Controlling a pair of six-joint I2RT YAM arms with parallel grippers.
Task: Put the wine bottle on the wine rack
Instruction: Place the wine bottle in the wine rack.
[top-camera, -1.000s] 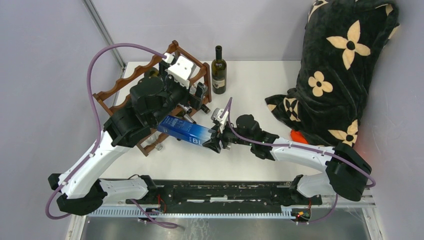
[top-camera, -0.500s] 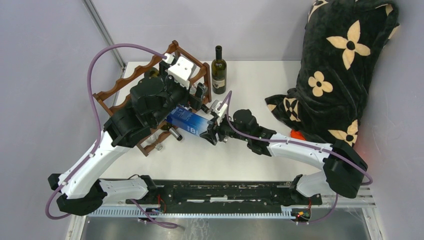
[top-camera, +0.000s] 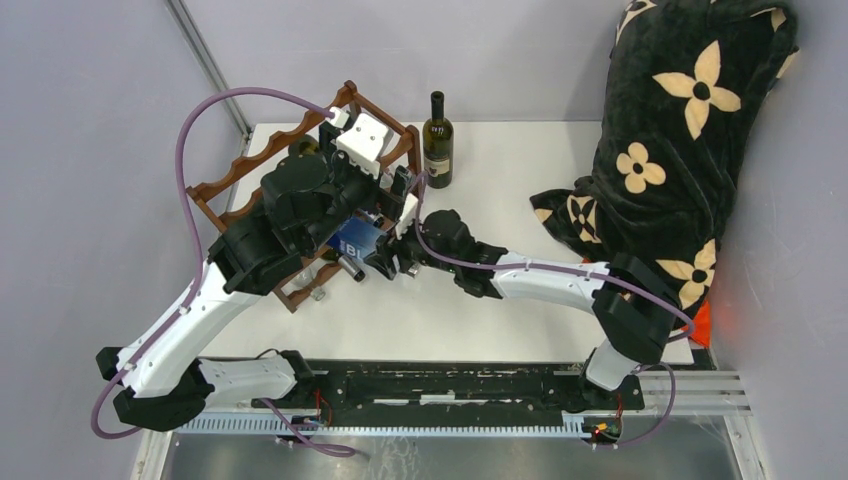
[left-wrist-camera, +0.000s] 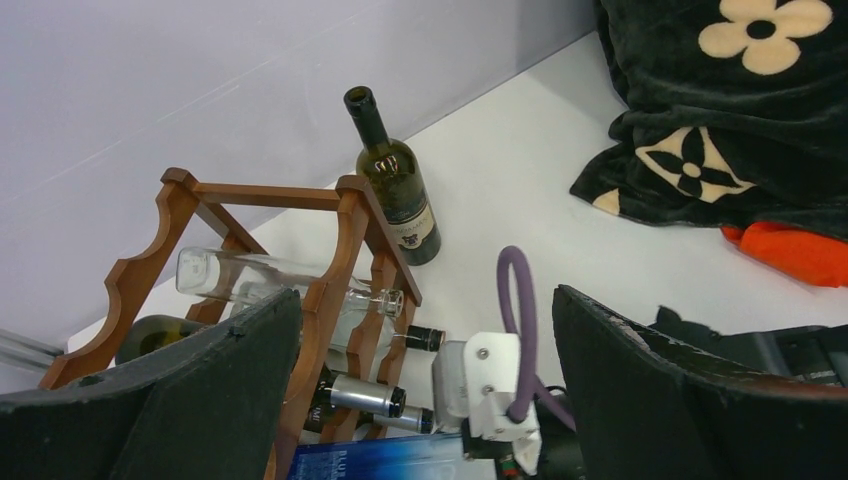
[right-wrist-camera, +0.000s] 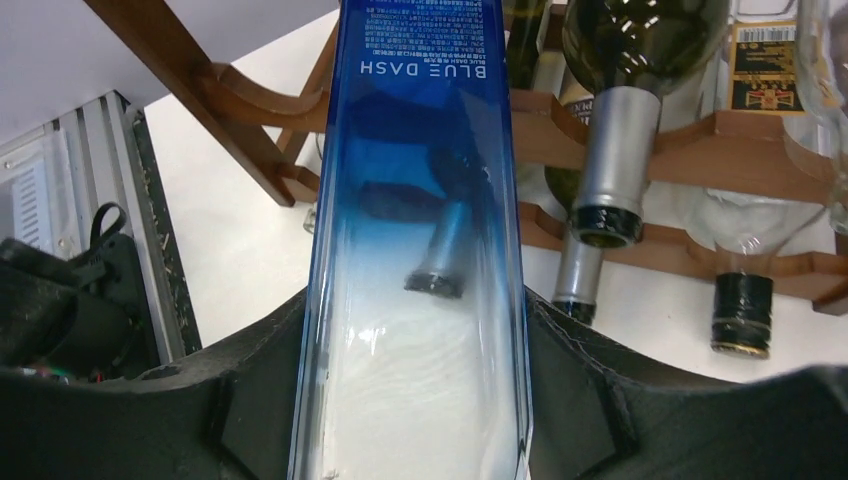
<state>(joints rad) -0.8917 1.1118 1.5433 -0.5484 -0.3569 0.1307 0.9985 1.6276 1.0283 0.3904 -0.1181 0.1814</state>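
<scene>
Wine bottle (right-wrist-camera: 420, 200), flat-sided blue glass, sits in right tool (right-wrist-camera: 415, 400).

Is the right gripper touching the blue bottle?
Touching. The right wrist view shows the fingers of the right gripper pressed against both sides of the blue bottle.

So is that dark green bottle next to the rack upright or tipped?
Upright: the green bottle stands on its base on the table, neck up, beside the wine rack.
</scene>
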